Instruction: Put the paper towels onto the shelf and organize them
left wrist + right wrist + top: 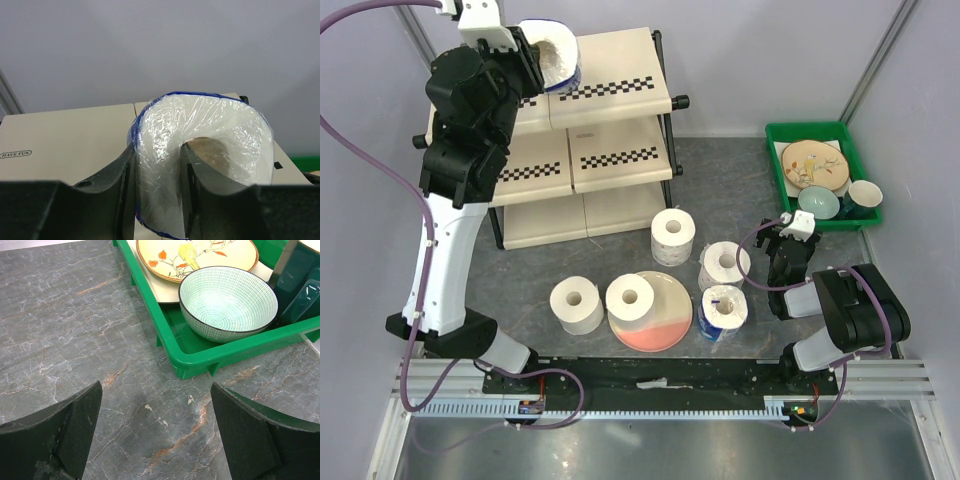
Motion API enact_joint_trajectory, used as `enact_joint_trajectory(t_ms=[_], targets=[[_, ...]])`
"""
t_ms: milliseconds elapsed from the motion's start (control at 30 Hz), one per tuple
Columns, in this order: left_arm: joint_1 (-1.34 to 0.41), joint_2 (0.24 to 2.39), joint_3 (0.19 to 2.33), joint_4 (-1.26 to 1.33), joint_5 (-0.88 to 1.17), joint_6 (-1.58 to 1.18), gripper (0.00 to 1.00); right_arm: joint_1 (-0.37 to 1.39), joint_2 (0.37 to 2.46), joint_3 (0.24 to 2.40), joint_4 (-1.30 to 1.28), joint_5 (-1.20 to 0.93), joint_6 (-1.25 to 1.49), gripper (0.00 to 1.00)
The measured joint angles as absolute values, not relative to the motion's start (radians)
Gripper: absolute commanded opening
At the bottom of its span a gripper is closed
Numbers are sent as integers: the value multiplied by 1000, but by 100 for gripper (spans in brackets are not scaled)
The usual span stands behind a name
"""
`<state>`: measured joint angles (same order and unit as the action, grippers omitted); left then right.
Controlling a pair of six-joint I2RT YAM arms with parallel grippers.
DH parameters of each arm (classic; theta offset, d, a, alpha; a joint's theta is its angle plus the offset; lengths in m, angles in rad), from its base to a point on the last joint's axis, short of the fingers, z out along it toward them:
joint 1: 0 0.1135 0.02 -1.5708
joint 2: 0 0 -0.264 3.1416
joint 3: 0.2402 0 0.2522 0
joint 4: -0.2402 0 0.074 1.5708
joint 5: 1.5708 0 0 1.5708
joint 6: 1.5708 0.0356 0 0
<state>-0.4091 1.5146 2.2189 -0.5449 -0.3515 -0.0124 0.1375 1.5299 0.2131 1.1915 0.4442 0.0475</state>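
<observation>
My left gripper [538, 55] is shut on a paper towel roll in a blue wrapper [556, 57], one finger in its core, holding it over the shelf's top panel [610, 75]. In the left wrist view the wrapped roll [210, 150] sits between my fingers [120, 185] above the cream panel [65, 145]. On the table stand three unwrapped rolls [673, 236], [724, 265], [576, 304], another unwrapped roll [630, 300] on the pink plate [665, 325], and a second blue-wrapped roll [723, 312]. My right gripper [788, 240] is open and empty over the table [155, 400].
A green tray [775, 165] with a painted plate [814, 165], a bowl [818, 204] and a cup stands at the right; its corner [190, 357] lies just ahead of my right gripper. The shelf's lower tiers [610, 155] are bare. A grey wall runs behind.
</observation>
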Motion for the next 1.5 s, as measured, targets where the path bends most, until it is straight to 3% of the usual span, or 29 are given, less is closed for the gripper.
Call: enact_joint_trajectory(t_ms=[433,1000,1267,1500], targets=[[-315,1562,2209,-552,-180,-102,34,138,1530,213,1192,444,47,98],[-293,1559,2186,-540,-139,-120,36,138,1530,213,1192,444,47,98],[-286,1559,2186,-539,-117,-129,61,138,1530,213,1192,444,47,98],[-284,1559,2186,-538,-101,-134,66,138,1530,213,1192,444,47,98]])
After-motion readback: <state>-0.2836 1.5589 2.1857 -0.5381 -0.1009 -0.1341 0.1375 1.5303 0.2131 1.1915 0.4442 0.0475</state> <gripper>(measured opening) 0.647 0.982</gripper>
